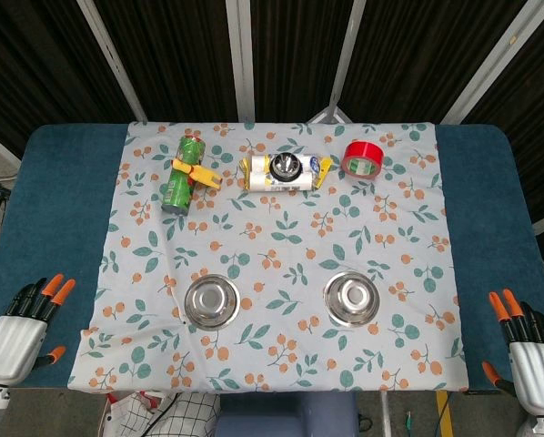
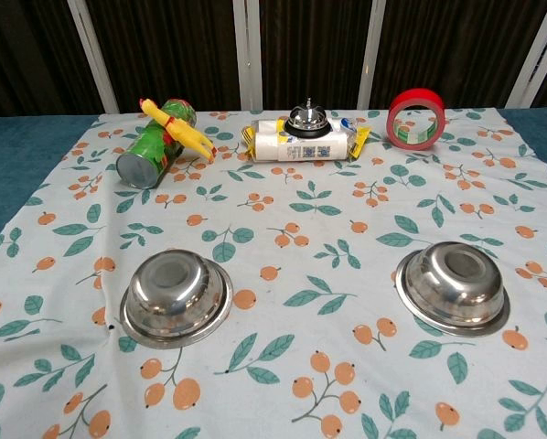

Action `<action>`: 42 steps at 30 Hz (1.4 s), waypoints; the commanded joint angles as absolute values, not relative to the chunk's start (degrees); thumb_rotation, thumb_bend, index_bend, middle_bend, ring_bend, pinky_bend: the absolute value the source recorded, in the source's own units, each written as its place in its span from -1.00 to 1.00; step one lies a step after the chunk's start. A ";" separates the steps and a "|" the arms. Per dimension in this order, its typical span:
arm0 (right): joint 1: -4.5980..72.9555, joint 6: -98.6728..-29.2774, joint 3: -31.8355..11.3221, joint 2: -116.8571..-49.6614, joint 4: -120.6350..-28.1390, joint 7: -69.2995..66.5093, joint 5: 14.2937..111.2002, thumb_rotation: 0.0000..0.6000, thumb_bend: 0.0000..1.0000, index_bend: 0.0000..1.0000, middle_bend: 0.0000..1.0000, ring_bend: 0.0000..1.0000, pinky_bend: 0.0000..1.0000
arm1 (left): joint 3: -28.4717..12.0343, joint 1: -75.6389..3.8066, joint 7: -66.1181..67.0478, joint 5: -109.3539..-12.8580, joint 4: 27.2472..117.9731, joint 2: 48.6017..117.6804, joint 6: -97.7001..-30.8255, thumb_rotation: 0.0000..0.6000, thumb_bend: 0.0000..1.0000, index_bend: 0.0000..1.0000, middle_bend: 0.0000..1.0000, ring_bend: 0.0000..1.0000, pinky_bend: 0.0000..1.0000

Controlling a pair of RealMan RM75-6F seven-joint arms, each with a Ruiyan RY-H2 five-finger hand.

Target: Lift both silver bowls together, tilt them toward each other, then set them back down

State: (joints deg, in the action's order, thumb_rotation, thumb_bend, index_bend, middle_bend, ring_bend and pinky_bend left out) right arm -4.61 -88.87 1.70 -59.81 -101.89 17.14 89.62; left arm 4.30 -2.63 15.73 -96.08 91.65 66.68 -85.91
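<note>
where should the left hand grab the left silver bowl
The left silver bowl lies upside down, dome up, its rim flat on the cloth. The left hand would likely do best coming from its outer left side, fingers pinching under the flared rim.

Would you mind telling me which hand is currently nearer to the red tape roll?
Right. The right hand sits at the near right table edge, on the same side as the red tape roll; the left hand is at the near left edge, diagonally opposite.

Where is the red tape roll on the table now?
The red tape roll stands on edge at the far right of the back row on the floral cloth, just right of the white packet carrying the bell.
</note>
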 commanded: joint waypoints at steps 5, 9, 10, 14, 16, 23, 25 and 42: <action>-4.53 -88.69 1.69 -59.93 -101.89 17.34 89.60 1.00 -0.47 -1.00 -1.00 -1.00 -0.77 | 4.51 -2.94 16.38 -96.40 91.37 67.16 -85.18 1.00 -0.74 -1.00 -1.00 -1.00 -0.77; -4.43 -88.30 1.64 -60.02 -101.97 17.51 89.17 1.00 -0.47 -1.00 -1.00 -1.00 -0.77 | 4.39 -4.44 16.47 -97.85 90.99 68.25 -83.76 1.00 -0.74 -1.00 -1.00 -1.00 -0.77; -4.41 -88.27 1.62 -60.03 -101.99 17.52 89.11 1.00 -0.47 -1.00 -1.00 -1.00 -0.77 | 4.19 -4.93 16.34 -98.00 91.05 68.57 -83.27 1.00 -0.74 -1.00 -1.00 -1.00 -0.77; -4.47 -88.39 1.70 -59.83 -102.18 17.02 89.34 1.00 -0.47 -1.00 -1.00 -1.00 -0.77 | 2.37 -8.58 17.31 -97.34 92.97 69.98 -78.61 1.00 -0.73 -1.00 -1.00 -1.00 -0.77; -4.47 -88.44 1.73 -59.66 -102.17 16.61 89.48 1.00 -0.47 -1.00 -1.00 -1.00 -0.77 | 1.29 -10.69 18.30 -96.42 94.75 70.69 -75.56 1.00 -0.73 -1.00 -1.00 -1.00 -0.77; -4.26 -88.22 1.49 -58.77 -102.02 14.20 89.19 1.00 -0.47 -1.00 -1.00 -1.00 -0.77 | -2.19 -17.52 26.28 -90.20 100.02 75.21 -63.93 1.00 -0.72 -1.00 -1.00 -1.00 -0.77; -4.26 -88.31 1.57 -58.44 -101.95 13.35 89.50 1.00 -0.47 -1.00 -1.00 -1.00 -0.77 | -3.18 -19.38 29.54 -87.43 100.83 77.75 -60.88 1.00 -0.72 -1.00 -1.00 -1.00 -0.77; -3.67 -87.56 1.62 -57.19 -101.39 9.71 89.92 1.00 -0.47 -1.00 -1.00 -1.00 -0.77 | -6.89 -27.12 52.10 -69.85 98.61 93.89 -56.58 1.00 -0.68 -1.00 -1.00 -1.00 -0.77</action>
